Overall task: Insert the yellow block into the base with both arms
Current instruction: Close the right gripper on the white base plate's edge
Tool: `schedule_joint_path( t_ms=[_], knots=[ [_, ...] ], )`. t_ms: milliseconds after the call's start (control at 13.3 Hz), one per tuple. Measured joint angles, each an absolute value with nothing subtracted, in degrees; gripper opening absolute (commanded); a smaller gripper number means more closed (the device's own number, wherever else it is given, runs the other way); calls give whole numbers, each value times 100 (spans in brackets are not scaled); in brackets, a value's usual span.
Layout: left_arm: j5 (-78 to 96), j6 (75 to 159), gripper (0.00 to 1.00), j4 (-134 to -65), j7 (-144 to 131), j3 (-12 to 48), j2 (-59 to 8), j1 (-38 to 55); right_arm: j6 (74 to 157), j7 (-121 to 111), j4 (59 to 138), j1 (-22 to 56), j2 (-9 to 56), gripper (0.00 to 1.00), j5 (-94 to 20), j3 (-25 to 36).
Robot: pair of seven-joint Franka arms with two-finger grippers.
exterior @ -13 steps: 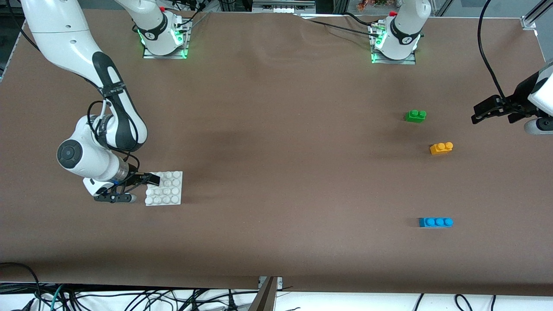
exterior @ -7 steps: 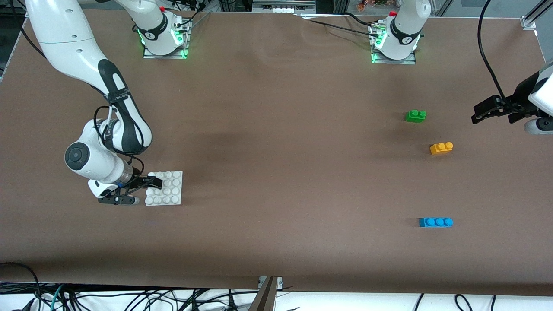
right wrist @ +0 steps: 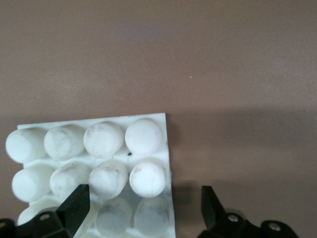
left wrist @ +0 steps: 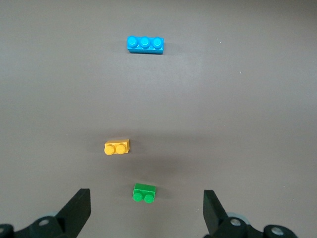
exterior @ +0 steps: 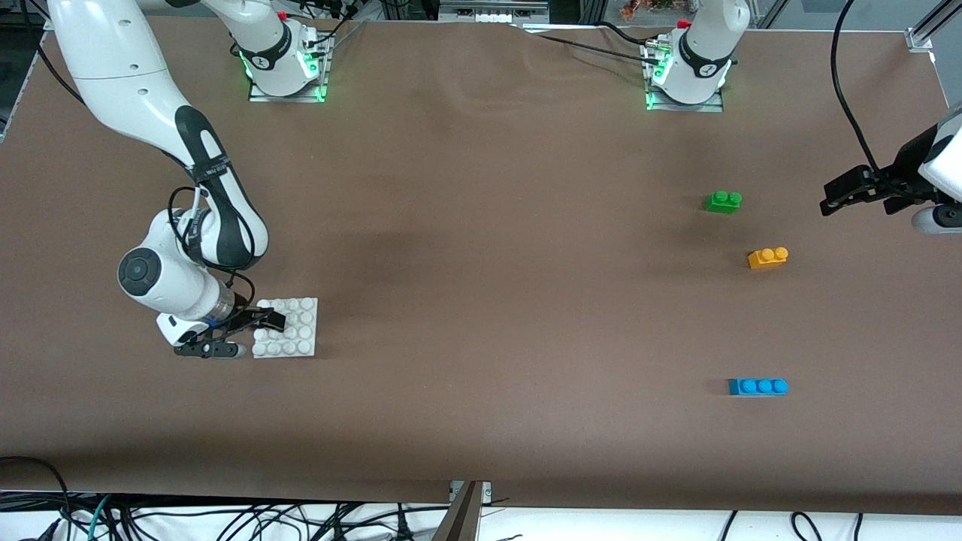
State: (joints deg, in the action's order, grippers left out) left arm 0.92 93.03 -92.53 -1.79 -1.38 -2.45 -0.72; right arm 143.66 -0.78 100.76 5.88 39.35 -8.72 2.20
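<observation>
- Table (exterior: 481, 300): a broad, flat surface under a matte brown cover, lightly rippled near the arms' bases.
- Right arm (exterior: 150, 113): glossy white shells with black joint sections, bent sharply down from its base to the table at its own end, wrist low and angled toward the base.
- Left arm (exterior: 943, 161): only its wrist shows at the edge of the front view, waiting above its end of the table.
- Base (exterior: 287, 327): a flat white square plastic plate with a four-by-four grid of rounded, scuffed studs, lying flat toward the right arm's end.
- Right gripper (exterior: 244, 335): black fingers spread wide, straddling one edge of the base, one finger over the studs and one just off the plate; nothing is grasped.
- Left gripper (exterior: 834, 197): black jaws released and empty, up in the air near the green brick.
- Blue brick (exterior: 757, 386): long, three studs, nearest the front camera.
- Yellow block (exterior: 767, 257): a small orange-yellow plastic brick with two round studs, studs up on the table between the blue and green bricks, well apart from the base.
- Green brick (exterior: 723, 201): two studs, farthest from the camera.
</observation>
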Motion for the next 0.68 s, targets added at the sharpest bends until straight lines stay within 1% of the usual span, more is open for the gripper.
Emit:
schedule_joint_path(
  t_ms=[226, 302, 528, 679],
  knots=[
    [92, 9302, 100, -9253, -179, -137, -245, -71, 14390, -79, 10071, 593, 3952, 83, -884, 208],
    [92, 9303, 100, -9253, -179, -138, -245, -72, 14394, -79, 10061, 596, 3952, 83, -897, 199],
    [92, 9302, 100, -9253, -179, -138, -247, -72, 14394, -79, 10048, 602, 3953, 75, -912, 196],
    [92, 9302, 100, -9253, -179, -138, -247, -72, 14404, -78, 10045, 625, 3954, 75, -923, 183]
  ],
)
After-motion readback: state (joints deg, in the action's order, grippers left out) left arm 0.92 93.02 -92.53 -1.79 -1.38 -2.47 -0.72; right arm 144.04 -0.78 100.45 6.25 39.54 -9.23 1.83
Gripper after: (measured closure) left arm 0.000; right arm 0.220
